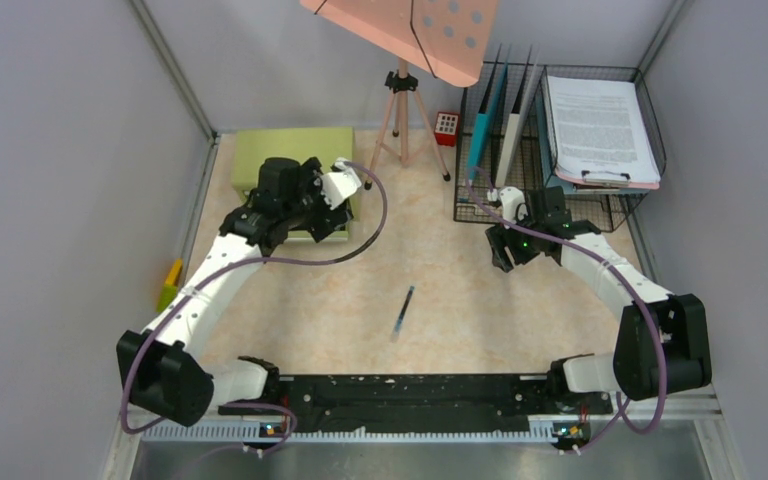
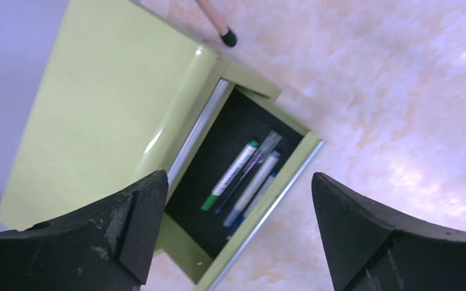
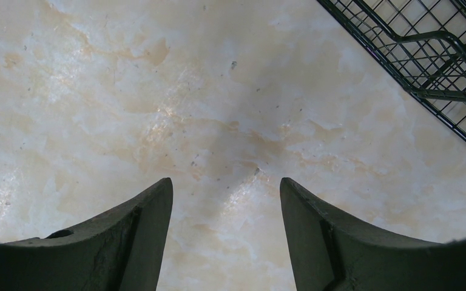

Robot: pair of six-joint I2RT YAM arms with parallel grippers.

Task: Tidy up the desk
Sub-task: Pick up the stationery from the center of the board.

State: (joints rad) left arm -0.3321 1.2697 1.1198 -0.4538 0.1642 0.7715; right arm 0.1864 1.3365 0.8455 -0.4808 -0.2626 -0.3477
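A: Bright, even overhead light; soft glare patches sheen the worktop (image 3: 230, 109), hardly any shadows.
B: The left wrist view smears the worktop beside the green cabinet (image 2: 97, 103); a highlight streaks its front edge, and the drawer (image 2: 218, 139) interior is dark.

One pale green metal drawer cabinet (image 2: 97, 109). Framed between the left jaws, its open drawer (image 2: 218, 139) holds four slim markers and pens (image 2: 243, 176), I think, though they overlap. One dark pen (image 1: 403, 312) lies midway between the left jaws and the right jaws. One black wire rack (image 3: 437, 54) stands just beyond the right jaws.
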